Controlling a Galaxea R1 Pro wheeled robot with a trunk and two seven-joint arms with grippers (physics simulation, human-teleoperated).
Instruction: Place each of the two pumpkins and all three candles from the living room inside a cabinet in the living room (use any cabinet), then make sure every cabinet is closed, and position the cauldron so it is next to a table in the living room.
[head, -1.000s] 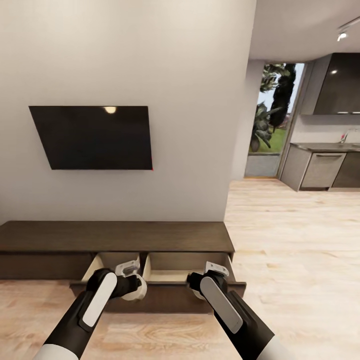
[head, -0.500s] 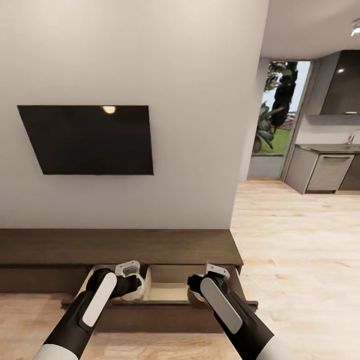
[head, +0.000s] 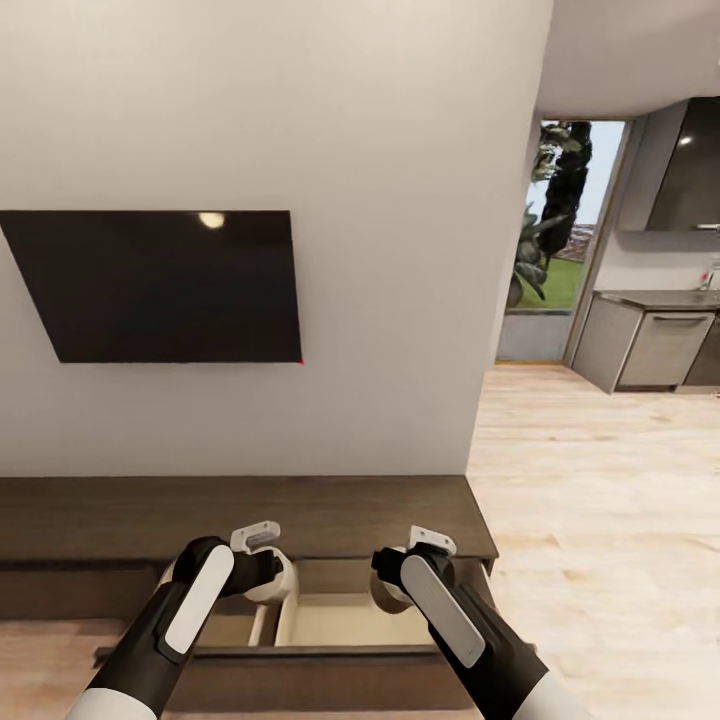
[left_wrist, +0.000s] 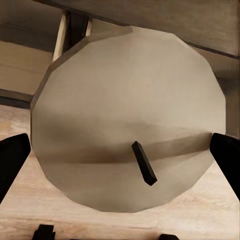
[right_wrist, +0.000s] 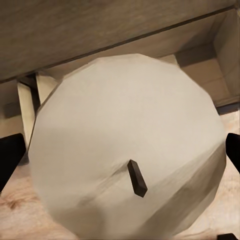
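The long dark-brown cabinet (head: 300, 510) stands against the wall just ahead of me, with two drawers pulled out and the pale inside of one drawer (head: 350, 620) showing. Each hand holds a stubby candle above the open drawers. My left gripper (head: 268, 572) is shut on a tan candle (left_wrist: 130, 110), whose black wick (left_wrist: 144, 163) points at the camera, with a dark finger (left_wrist: 12, 160) at each side. My right gripper (head: 392, 590) is shut on a paler candle (right_wrist: 125, 145), seen over the drawer's tan walls. The pumpkins, cauldron and table are out of view.
A black TV (head: 160, 285) hangs on the white wall above the cabinet. Past the wall's corner to the right, pale wood floor (head: 600, 480) runs to a glass door (head: 555, 240) and grey kitchen cupboards (head: 650, 345).
The whole view has drawn closer to the cabinet and wall, so the camera has moved forward. Both arms keep their pose, each still holding its candle.
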